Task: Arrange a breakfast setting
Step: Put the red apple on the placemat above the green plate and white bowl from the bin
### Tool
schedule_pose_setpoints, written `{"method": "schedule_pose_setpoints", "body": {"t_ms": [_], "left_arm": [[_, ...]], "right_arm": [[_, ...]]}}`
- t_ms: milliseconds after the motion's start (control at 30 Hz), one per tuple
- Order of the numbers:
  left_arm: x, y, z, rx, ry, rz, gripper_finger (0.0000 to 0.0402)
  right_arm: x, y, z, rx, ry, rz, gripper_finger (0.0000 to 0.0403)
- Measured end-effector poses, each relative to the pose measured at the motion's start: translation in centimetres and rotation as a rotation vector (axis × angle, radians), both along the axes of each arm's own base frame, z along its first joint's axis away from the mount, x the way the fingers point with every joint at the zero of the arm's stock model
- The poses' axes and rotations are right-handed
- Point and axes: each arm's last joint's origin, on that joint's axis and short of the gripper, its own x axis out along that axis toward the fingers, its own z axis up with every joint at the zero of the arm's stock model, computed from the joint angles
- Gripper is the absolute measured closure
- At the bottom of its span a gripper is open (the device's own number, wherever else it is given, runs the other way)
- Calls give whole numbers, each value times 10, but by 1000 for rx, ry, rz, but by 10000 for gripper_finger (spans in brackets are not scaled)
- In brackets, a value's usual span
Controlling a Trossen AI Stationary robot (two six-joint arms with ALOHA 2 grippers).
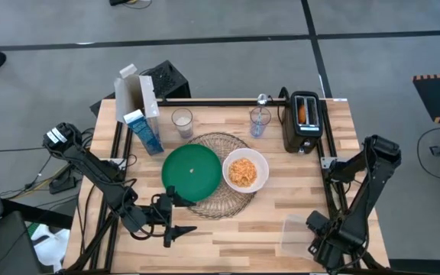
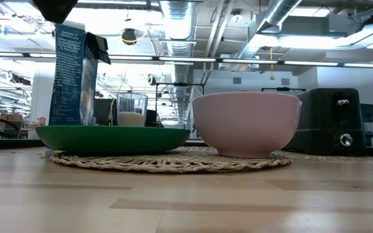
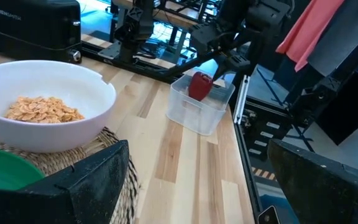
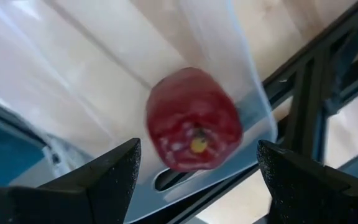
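- Right hand [image 4: 194, 180]: fingers spread wide, empty, over red apple [image 4: 193, 127], apparently inside clear tub [image 3: 201, 106].
- Left hand [image 1: 176, 221]: wide open, empty, beside green plate [image 1: 191, 172] on tabletop [image 1: 243, 225].

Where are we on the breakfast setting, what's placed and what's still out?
Placed: the woven mat carries the green plate and the white bowl, which has cereal in it; two glasses and the carton stand behind. In hand: the right gripper hangs open over the red apple in the clear tub. Left: the apple, and the bagel in the toaster. The left gripper waits, open.
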Motion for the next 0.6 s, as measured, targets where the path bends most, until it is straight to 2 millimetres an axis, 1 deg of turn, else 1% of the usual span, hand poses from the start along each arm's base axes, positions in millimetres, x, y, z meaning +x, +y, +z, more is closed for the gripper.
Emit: {"method": "schedule_pose_setpoints", "body": {"t_ms": [200,467,600], "left_arm": [[0,0,0,1,0,2,33],[0,0,0,2,1,3,33],[0,0,0,4,2,3,33]], "right_arm": [[2,2,-7,16,16,-7,57],[-1,-1,-33,49,30,-18,56],[-1,-2,-37,59,26,-11,56]]}}
